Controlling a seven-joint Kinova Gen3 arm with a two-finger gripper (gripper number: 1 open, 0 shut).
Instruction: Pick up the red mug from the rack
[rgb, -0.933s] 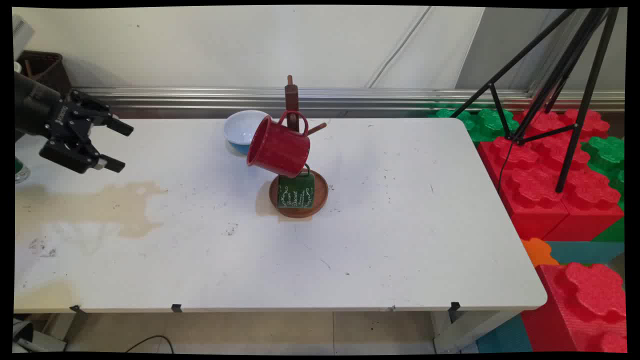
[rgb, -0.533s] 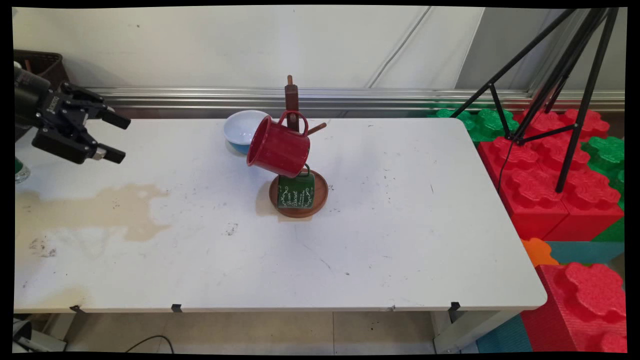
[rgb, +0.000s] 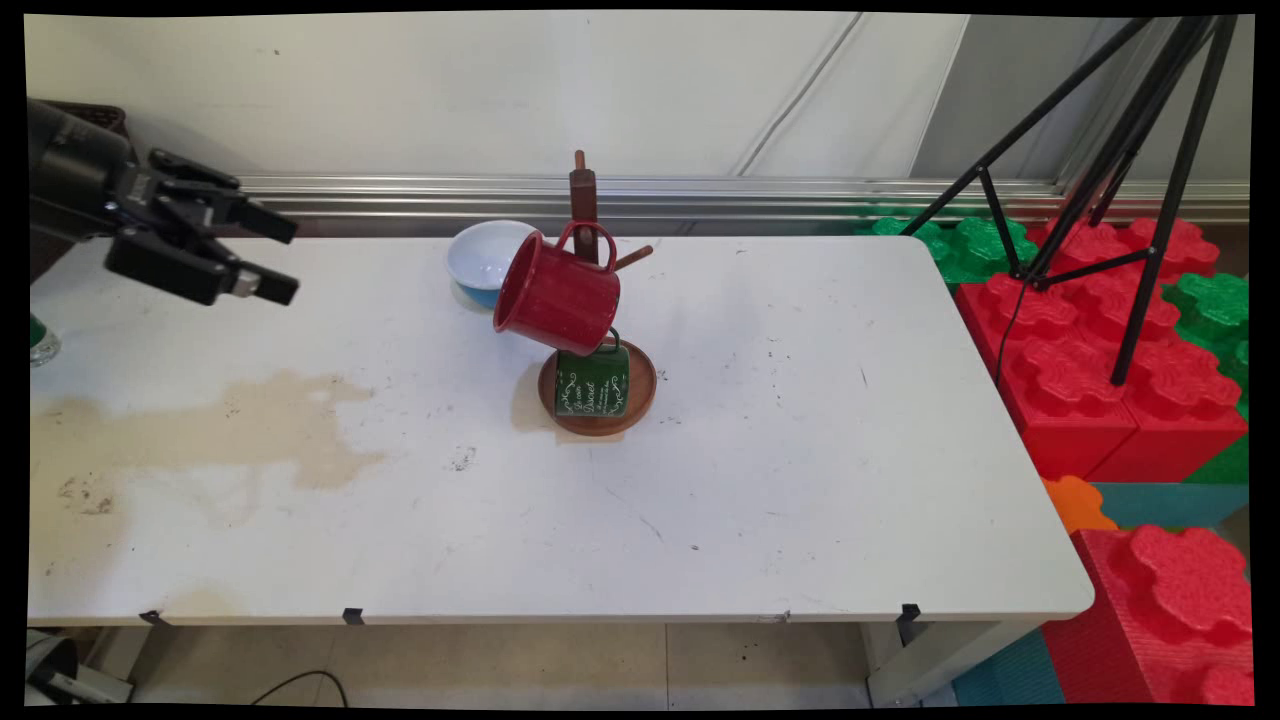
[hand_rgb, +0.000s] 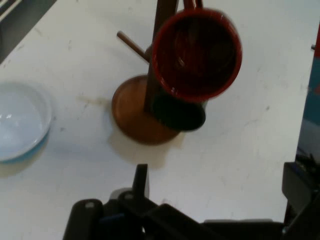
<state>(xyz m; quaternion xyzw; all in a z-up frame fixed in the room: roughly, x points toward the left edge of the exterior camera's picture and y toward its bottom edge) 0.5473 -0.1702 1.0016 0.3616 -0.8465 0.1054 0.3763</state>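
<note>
White tabletop, stained at left. Claw spread wide, empty, raised over the far left. Well to its right: wooden mug tree carrying red mug and green mug; bowl just behind.

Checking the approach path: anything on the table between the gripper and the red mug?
Main view: the white bowl sits between the open gripper and the red mug, slightly behind.
</note>
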